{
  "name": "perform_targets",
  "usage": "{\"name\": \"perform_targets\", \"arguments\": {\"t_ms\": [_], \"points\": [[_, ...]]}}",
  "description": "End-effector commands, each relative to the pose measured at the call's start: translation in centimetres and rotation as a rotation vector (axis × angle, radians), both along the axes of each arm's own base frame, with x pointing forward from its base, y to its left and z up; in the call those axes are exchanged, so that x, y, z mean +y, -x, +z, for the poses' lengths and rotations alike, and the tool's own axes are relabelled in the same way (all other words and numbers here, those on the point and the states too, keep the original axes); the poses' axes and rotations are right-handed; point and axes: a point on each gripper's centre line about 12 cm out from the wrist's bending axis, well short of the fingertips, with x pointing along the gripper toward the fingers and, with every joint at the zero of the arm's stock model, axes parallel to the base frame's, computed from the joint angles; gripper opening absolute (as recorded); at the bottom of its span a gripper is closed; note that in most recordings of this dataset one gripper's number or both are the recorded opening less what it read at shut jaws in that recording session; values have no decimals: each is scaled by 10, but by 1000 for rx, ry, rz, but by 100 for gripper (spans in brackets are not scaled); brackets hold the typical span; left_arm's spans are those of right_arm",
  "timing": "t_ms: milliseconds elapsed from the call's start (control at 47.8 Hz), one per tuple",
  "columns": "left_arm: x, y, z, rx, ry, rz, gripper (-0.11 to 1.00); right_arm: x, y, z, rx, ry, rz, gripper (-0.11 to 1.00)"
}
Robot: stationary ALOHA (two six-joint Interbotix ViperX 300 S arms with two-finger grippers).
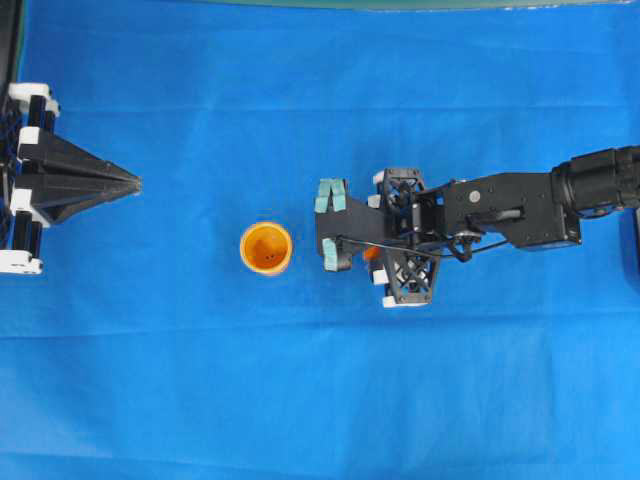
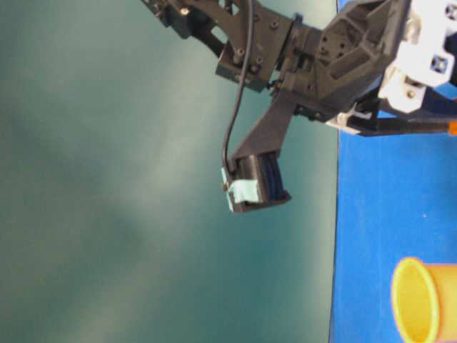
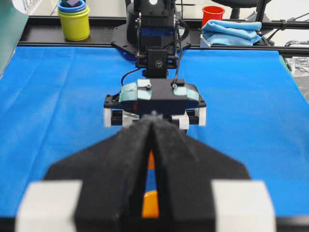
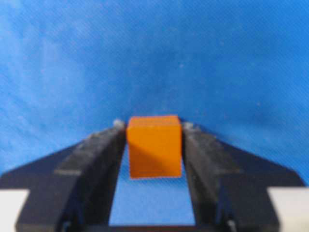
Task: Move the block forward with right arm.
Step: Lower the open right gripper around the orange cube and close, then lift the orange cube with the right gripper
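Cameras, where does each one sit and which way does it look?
Overhead: above, looking straight down; sees left claw, right claw, cup.
Table-level: low beside the table; right claw close to the cloth.
Left wrist: looks along left claw at the right arm.
Right wrist: looks between its fingers at the block.
Overhead and table-level share the cup.

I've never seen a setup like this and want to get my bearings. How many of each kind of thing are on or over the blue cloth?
Orange block: 1
Yellow-orange cup: 1
Robot arms: 2, ending in the left gripper and the right gripper
Total: 4
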Motion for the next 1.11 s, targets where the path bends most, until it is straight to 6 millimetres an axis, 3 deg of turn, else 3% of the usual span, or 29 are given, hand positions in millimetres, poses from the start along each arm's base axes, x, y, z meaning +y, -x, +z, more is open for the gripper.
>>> {"name": "perform_targets", "arguments": {"t_ms": [0, 167, 355, 627, 1087], "points": [[0, -2, 13, -32, 0, 1, 1, 1, 0, 9, -31, 2, 4, 51], [0, -2, 14, -34, -2, 1, 1, 3, -2, 20, -51, -3, 2, 40], [0, -2, 14, -32, 0, 1, 1, 4, -1, 61, -95, -4, 5, 40], [0, -2, 14, -29, -2, 0, 1, 4, 22, 126, -127, -6, 0, 40], [0, -2, 14, -29, -2, 1, 1, 22, 53, 185, -218, -15, 50, 40]]}}
